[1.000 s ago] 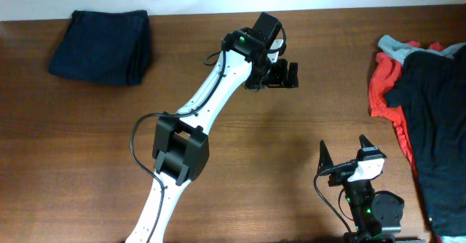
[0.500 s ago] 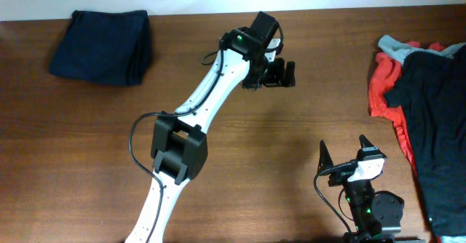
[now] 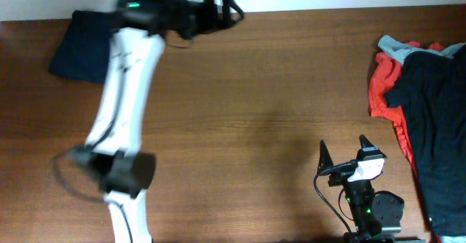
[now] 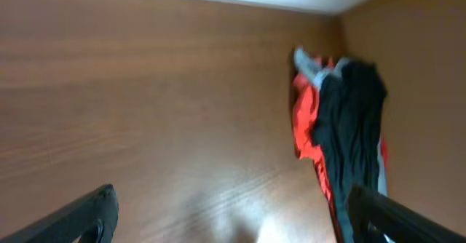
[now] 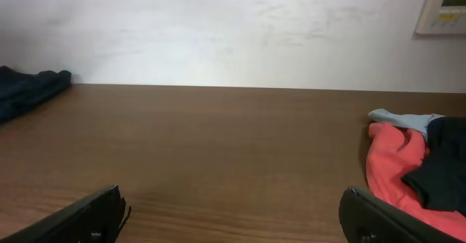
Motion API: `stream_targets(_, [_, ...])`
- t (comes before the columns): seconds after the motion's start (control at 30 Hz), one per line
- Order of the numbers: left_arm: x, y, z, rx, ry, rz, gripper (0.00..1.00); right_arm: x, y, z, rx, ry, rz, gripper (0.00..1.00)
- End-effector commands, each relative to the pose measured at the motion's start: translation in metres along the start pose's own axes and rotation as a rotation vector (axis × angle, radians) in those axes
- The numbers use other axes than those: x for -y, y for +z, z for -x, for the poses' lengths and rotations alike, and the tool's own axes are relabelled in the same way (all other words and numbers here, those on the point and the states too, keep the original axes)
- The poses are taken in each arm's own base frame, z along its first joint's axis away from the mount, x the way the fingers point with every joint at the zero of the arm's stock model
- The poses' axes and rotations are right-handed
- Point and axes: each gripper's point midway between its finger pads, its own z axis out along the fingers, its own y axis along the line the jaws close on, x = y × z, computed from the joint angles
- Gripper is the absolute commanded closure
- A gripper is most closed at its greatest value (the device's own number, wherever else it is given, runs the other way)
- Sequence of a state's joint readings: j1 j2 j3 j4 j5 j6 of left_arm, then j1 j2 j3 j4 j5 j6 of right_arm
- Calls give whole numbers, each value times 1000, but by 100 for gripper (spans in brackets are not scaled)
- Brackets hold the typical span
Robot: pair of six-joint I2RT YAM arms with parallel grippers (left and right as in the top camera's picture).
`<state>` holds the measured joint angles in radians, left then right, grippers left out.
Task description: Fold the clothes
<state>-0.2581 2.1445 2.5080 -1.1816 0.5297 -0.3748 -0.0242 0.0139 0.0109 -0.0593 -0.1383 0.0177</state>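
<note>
Left pincer (image 3: 230,9) has swung left toward the folded navy shorts (image 3: 76,50).

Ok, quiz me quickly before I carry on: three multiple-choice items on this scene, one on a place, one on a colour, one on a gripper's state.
1. Where in the overhead view does the folded dark navy fabric garment lie on the brown wooden table?
A. Top left
B. Centre
C. Bottom right

2. What colour is the cloth showing beside the black garment in the loose heap at the right edge?
A. Green
B. Yellow
C. Orange-red

3. How is the right gripper?
A. Shut on grey cloth
B. Open, holding nothing
C. Shut, holding nothing

Answers:
1 A: it sits by the table's far left corner.
2 C: orange-red cloth edges the heap.
3 B: its fingers stand apart over bare wood.
</note>
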Motion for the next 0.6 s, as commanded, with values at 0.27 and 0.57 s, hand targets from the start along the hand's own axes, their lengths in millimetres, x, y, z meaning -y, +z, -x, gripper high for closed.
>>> stream_targets(0.27, [18, -223, -58, 259, 76, 452, 1, 2, 0, -2, -2, -5, -11, 1])
stream_targets(0.57, [19, -260, -102, 296, 89, 467, 1, 2, 0, -2, -2, -5, -11, 1])
